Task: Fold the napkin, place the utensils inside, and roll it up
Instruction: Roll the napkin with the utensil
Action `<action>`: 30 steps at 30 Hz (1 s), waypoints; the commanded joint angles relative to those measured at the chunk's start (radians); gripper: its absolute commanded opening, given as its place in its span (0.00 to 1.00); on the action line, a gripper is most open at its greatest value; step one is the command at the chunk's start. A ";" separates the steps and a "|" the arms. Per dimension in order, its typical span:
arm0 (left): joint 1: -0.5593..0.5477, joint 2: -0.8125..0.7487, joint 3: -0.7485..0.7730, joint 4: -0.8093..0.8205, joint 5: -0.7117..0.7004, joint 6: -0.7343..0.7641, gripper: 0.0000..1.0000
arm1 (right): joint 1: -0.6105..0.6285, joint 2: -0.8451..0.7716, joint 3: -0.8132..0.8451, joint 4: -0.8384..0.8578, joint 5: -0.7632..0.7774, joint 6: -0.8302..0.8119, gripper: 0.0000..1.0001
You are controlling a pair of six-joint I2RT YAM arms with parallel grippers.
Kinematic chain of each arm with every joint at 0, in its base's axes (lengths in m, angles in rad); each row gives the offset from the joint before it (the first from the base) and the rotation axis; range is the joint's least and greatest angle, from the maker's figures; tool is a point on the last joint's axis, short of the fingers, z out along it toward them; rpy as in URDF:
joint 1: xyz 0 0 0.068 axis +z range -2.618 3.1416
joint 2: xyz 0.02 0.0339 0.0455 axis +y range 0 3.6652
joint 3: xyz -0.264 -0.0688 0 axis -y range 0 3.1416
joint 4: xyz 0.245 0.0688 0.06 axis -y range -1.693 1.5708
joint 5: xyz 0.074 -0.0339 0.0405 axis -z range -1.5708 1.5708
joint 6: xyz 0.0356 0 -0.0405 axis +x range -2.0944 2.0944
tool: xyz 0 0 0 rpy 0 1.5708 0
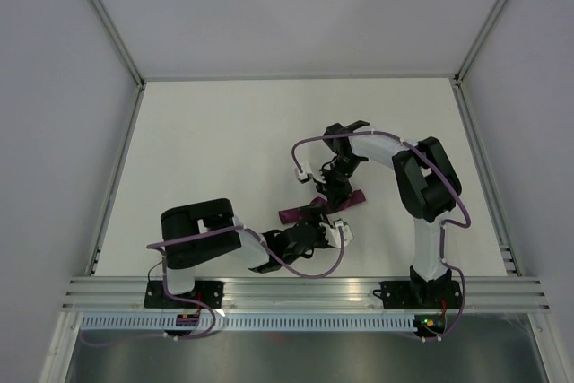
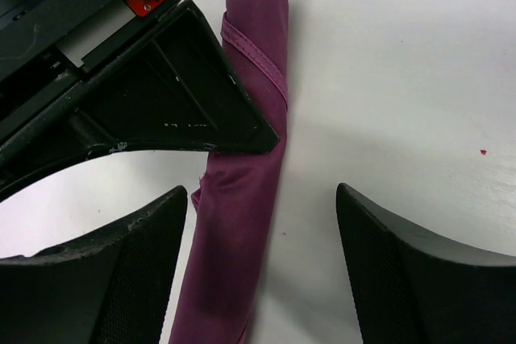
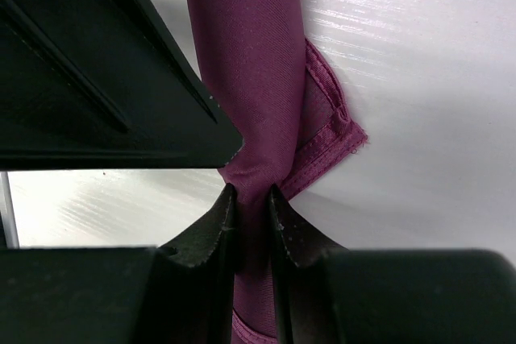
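Slim rolled dark magenta-purple cloth napkin (image 1: 356,197), pinched near its middle.
Lying on the white table (image 1: 224,150) near 5 o'clock of centre, slanting 8 to 2 o'clock (hemmed corner poking loose). Right gripper (image 3: 251,199) clenched on the roll; left gripper (image 2: 262,192) spread wide, fingers either side.

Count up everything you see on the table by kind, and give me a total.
Napkin, rolled up: 1
Robot arms: 2, the left arm and the right arm
Total: 3
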 commanded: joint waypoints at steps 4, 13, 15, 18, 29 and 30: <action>0.003 0.065 0.023 -0.005 -0.033 0.077 0.67 | -0.011 0.105 -0.040 0.029 0.124 -0.061 0.15; 0.057 0.065 0.039 -0.127 0.038 -0.018 0.58 | -0.016 0.105 -0.031 0.015 0.126 -0.070 0.15; 0.069 0.065 0.058 -0.184 0.055 -0.042 0.53 | -0.017 0.106 -0.030 0.014 0.126 -0.070 0.15; 0.089 0.062 0.068 -0.221 0.093 -0.071 0.44 | -0.020 0.106 -0.024 0.008 0.124 -0.076 0.15; 0.100 0.079 0.104 -0.338 0.177 -0.206 0.11 | -0.026 0.094 0.032 -0.052 0.081 -0.073 0.36; 0.102 0.078 0.108 -0.345 0.187 -0.220 0.06 | -0.031 0.084 0.051 -0.073 0.060 -0.070 0.38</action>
